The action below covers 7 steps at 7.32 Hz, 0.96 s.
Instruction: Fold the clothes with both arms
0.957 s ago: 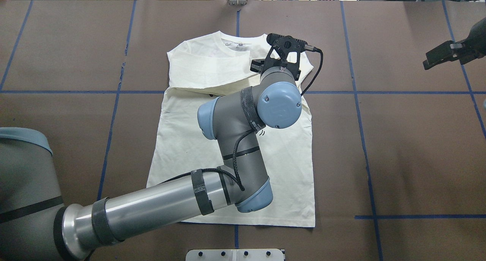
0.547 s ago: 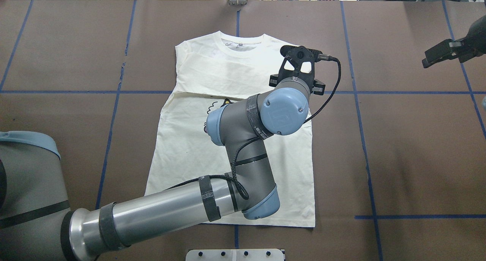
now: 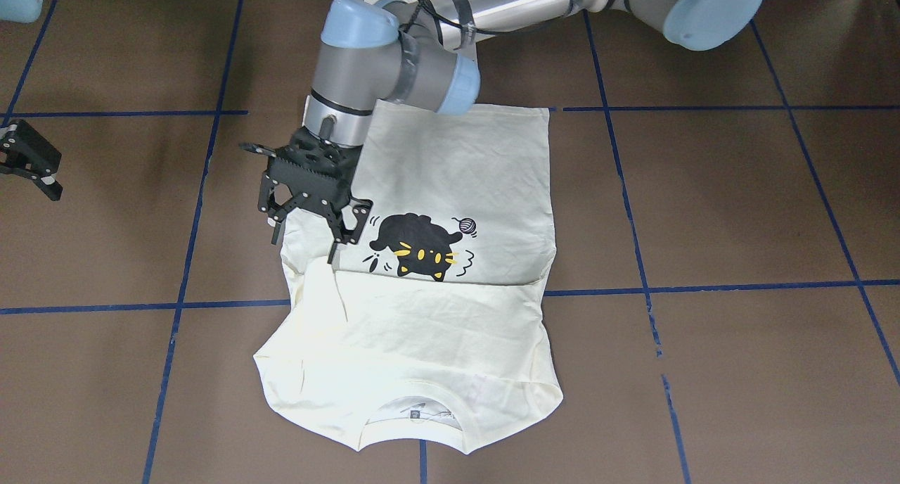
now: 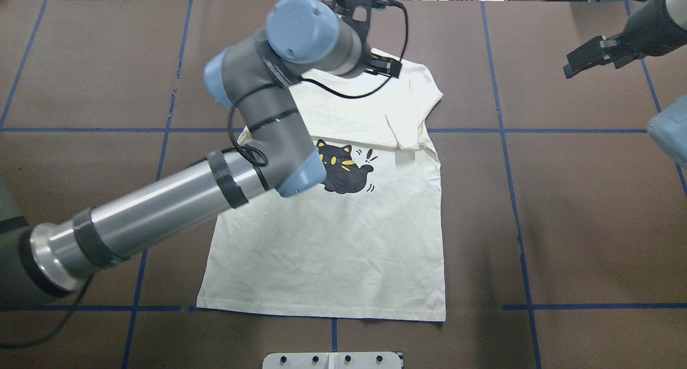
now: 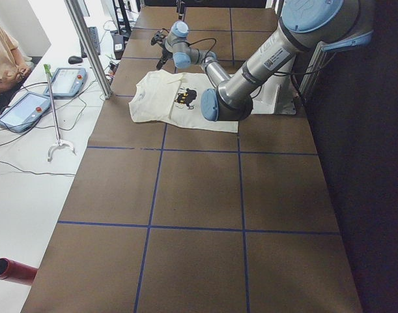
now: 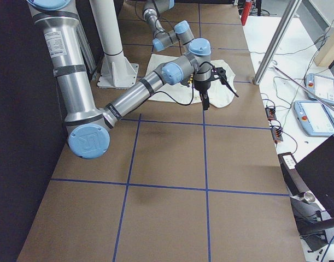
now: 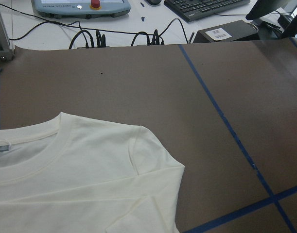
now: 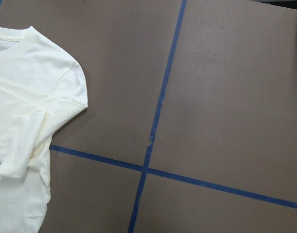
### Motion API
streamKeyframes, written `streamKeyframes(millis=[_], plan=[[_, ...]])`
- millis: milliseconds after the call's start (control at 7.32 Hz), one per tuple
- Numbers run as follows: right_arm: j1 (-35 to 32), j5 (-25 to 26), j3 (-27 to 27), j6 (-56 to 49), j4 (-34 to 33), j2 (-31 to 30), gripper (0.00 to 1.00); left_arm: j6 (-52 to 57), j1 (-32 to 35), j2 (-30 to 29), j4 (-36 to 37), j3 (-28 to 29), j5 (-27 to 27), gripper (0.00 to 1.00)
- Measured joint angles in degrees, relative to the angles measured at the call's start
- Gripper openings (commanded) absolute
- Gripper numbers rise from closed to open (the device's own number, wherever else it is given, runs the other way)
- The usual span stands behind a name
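Overhead exterior shows the grey metal left arm (image 4: 161, 213) risen and swung toward the far edge; a second ago it was low over the cream-white long-sleeve cotton shirt (image 4: 333, 251), drawing a sleeve across. That sleeve now lies folded over the chest above the black cat print (image 4: 343, 170), so this fold looks finished. Elbow bent, wrist pointing down, the black left gripper (image 3: 304, 250) hangs over the shirt's side, fingers spread and empty. The shirt lies flat mid-way on the brown blue-taped table (image 4: 590, 197) while the black right gripper (image 4: 587, 60) waits well apart, parted and holding nothing

brown blue-taped table (image 4: 590, 208) bears shirt (image 4: 343, 251), seemingly part-folded.
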<state>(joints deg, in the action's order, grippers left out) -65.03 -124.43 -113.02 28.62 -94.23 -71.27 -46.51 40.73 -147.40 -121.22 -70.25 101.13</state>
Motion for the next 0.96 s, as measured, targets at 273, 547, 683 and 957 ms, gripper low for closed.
streamKeyframes(millis=[273,547,683,957], plan=[[4.9,1.81,2.27,4.05,0.49,4.59,0.98,14.76,9.15,5.62,6.43,-5.31,5.78,1.0],[10.41,7.1,7.09,7.67,0.54,9.89,0.92,24.79,16.14,10.01,8.7,-10.07,9.04,1.0],[13.2,9.81,10.51,9.56,0.56,12.79,0.92,27.76,18.39,11.9,8.67,-12.11,11.13,1.0],[20.05,16.76,14.37,11.29,0.56,15.38,0.91,29.31,19.72,14.84,8.53,-16.97,12.53,1.0]])
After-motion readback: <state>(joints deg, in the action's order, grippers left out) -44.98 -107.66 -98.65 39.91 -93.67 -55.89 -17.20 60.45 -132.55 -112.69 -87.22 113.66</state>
